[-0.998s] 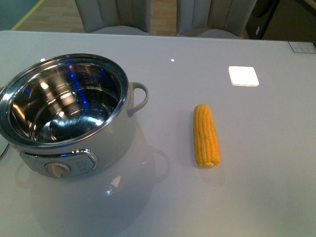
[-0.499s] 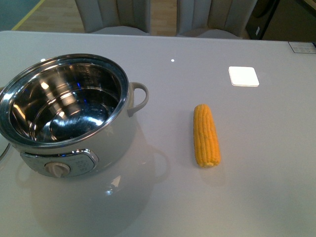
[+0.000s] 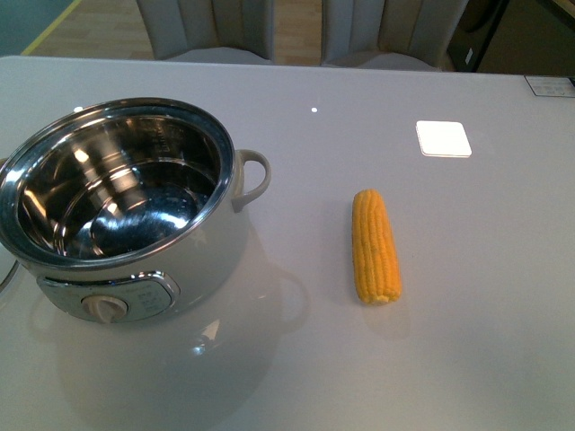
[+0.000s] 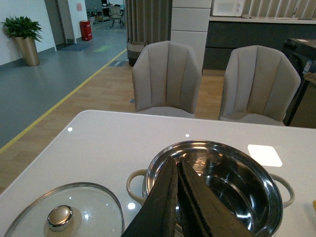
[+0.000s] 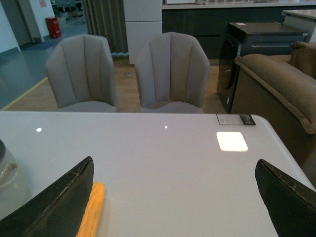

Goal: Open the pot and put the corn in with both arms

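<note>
Corn lies bare on the table, well apart from the open pot.
Judged light, stiff, prone to roll: take it across its middle. Right pincer spread wide, empty; left pincer pressed together, facing the pot.

White square pad on the grey table, two beige chairs behind

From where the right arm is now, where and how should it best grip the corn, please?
Grip the corn at mid-length, from above, jaws across its width. It lies flat on the table, pointing away from the robot, bare surface either side; its far end tapers, so the middle likely holds best.
</note>
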Motion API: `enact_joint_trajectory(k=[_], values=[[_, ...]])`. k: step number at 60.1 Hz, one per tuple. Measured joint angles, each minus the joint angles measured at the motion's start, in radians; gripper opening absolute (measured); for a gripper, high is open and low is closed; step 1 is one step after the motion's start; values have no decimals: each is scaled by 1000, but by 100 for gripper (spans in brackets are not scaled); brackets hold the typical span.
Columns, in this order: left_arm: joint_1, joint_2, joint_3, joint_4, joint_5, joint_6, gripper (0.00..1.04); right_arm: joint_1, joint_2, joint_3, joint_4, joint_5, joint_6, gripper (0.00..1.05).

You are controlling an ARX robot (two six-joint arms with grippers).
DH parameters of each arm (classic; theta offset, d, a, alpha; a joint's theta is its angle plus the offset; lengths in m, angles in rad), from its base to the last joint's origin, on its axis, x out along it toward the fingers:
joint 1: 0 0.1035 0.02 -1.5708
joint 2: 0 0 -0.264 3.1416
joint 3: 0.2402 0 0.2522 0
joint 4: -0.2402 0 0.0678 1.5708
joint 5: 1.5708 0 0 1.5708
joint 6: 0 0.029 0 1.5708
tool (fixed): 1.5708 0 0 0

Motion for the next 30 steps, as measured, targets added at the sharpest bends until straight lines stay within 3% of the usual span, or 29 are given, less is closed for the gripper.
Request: enact_joint_trajectory(k=[12, 16, 20, 30], values=[[0, 0, 0, 0, 0, 0, 4, 8, 18, 8, -30, 19, 14, 96], [0, 0, 0, 0, -2, 0, 14, 65, 169, 117, -286, 223, 162, 96], [0, -1, 0, 0, 2, 0, 25, 91, 306, 176, -431, 301, 275, 96], [0, -1, 0, 0, 0, 0, 51, 155, 434, 185, -433, 355, 370, 96]])
